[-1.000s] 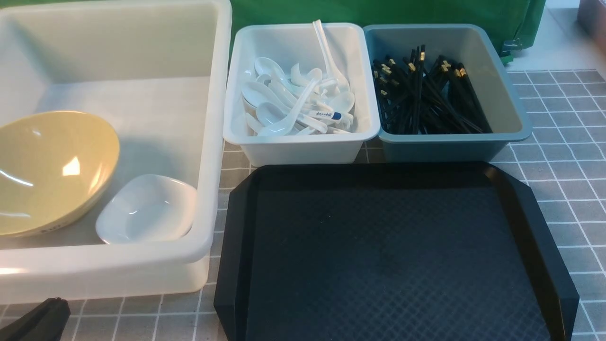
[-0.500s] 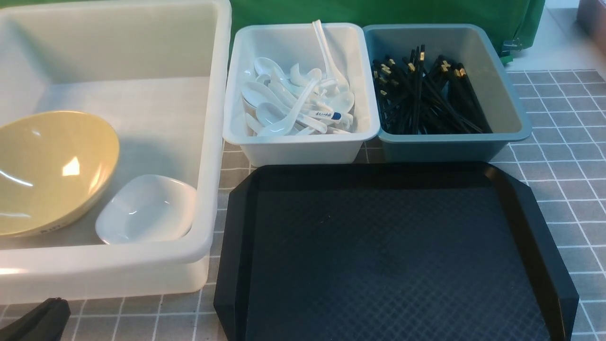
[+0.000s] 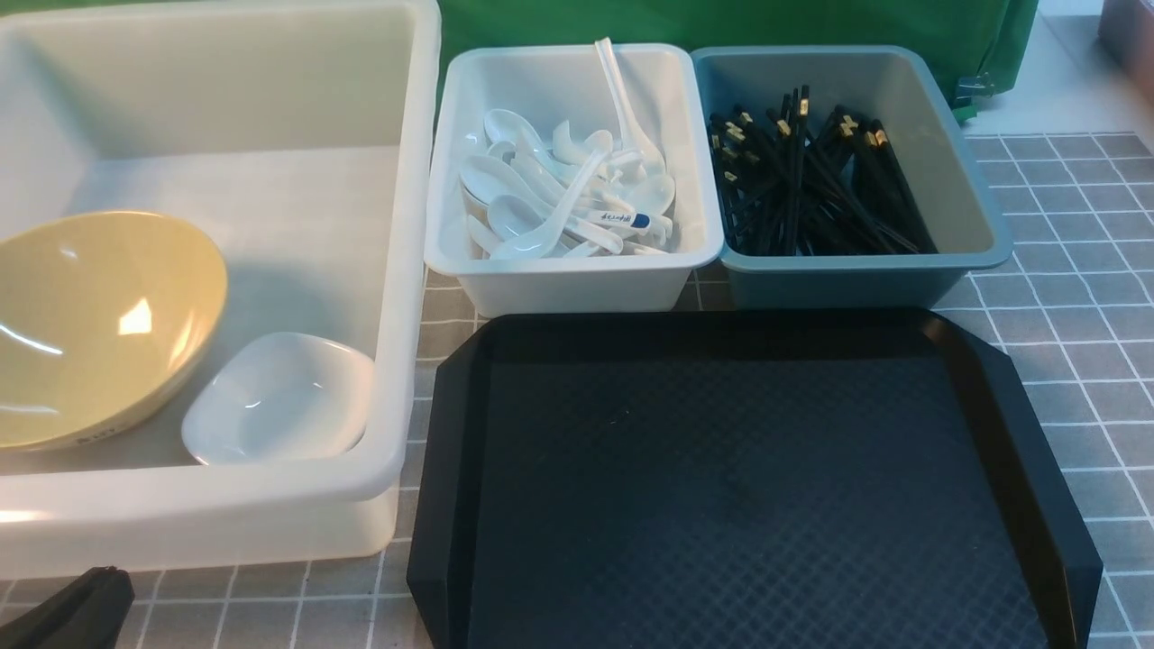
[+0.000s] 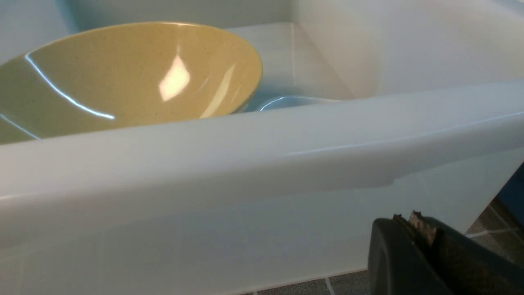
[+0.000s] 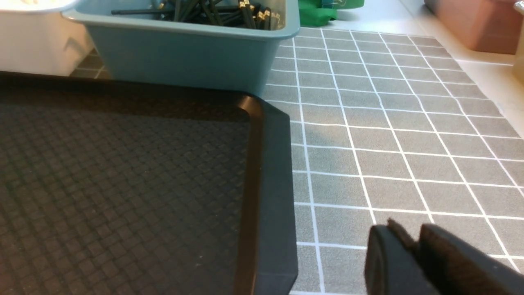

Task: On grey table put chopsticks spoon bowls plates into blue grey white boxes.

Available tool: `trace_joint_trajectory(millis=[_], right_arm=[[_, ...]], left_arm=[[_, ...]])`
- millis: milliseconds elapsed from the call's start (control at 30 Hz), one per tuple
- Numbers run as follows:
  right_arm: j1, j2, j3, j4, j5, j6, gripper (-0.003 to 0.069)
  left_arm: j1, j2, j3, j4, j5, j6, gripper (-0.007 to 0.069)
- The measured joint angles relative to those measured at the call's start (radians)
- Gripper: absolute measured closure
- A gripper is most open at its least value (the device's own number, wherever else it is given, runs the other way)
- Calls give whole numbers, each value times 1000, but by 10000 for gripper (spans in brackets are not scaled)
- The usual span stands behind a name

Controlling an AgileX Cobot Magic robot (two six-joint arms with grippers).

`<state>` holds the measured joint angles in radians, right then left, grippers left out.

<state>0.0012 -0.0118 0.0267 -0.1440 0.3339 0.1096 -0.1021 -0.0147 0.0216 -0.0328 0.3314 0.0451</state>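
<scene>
Pinched shut on nothing, the left gripper [image 4: 413, 233] waits near the white box's front rim; the white bowl [image 3: 279, 401], probably slick and brittle, wants a gentle rim grip.

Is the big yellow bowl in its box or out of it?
In: the yellow bowl sits tilted inside the white box.

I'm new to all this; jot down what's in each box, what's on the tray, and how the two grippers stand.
big white box: yellow bowl, small white bowl
small white box: white spoons
blue-grey box: black chopsticks
black tray: bare where visible
left gripper: shut, empty
right gripper: slightly open, empty
</scene>
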Motion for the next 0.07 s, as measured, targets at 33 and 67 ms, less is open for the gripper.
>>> trace_joint_trajectory(millis=[33,67], right_arm=[[0,0,0,0,0,0,528],[0,0,0,0,0,0,528]], left_arm=[[0,0,0,0,0,0,633],[0,0,0,0,0,0,633]])
